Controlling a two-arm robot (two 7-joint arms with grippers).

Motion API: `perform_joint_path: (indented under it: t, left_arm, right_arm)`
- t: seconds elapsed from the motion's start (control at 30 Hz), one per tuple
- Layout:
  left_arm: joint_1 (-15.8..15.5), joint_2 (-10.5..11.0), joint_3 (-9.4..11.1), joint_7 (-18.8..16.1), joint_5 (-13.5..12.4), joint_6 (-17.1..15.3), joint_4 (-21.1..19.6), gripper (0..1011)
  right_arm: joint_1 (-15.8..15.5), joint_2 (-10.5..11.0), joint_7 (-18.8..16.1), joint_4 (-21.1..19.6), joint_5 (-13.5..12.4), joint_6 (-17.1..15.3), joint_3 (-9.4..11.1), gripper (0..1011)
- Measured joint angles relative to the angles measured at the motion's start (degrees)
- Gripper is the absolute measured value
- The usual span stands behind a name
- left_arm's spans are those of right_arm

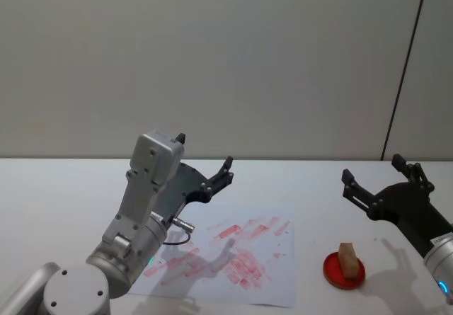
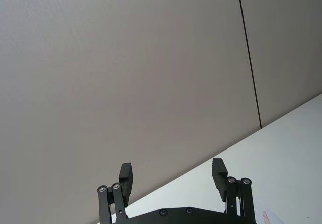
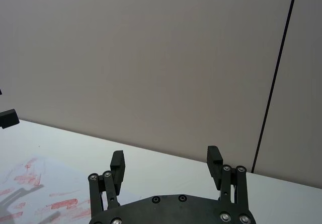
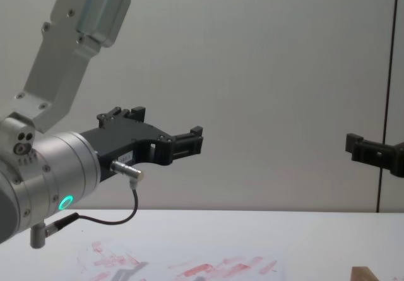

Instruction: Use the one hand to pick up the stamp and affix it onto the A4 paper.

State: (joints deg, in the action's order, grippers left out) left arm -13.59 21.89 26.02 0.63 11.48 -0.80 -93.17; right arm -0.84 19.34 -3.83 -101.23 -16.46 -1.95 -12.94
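Note:
The stamp (image 1: 347, 258), a small light-brown wooden block, stands on a round red ink pad (image 1: 333, 274) on the white table, right of the A4 paper (image 1: 279, 272). The paper lies flat, covered in red prints. My right gripper (image 1: 371, 168), on the wrist with the blue dot, hovers open and empty above and behind the stamp; its fingers (image 3: 214, 156) stand wide apart. My left gripper (image 1: 204, 152), on the green-lit wrist, hangs open and empty over the paper's far left part. The stamp's top (image 4: 363, 273) peeks in at the chest view's lower edge.
A black cable (image 4: 120, 218) loops under the left wrist. The white table (image 1: 64, 187) runs back to a plain grey wall with a dark vertical seam (image 1: 403, 74) on the right. The left arm's shadow falls across the paper.

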Motion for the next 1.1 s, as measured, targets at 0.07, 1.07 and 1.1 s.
perform_joint_path:
  t: [0.07,1.07,1.1]
  left_arm:
    - [0.00,0.00,0.00,0.00,0.00,0.00,0.00,1002]
    - [0.00,0.00,0.00,0.00,0.00,0.00,0.00,1003]
    - [0.00,0.00,0.00,0.00,0.00,0.00,0.00,1003]
  right_arm:
    - [0.00,0.00,0.00,0.00,0.00,0.00,0.00,1001]
    - [0.00,0.00,0.00,0.00,0.00,0.00,0.00,1001]
    - [0.00,0.00,0.00,0.00,0.00,0.00,0.00,1001]
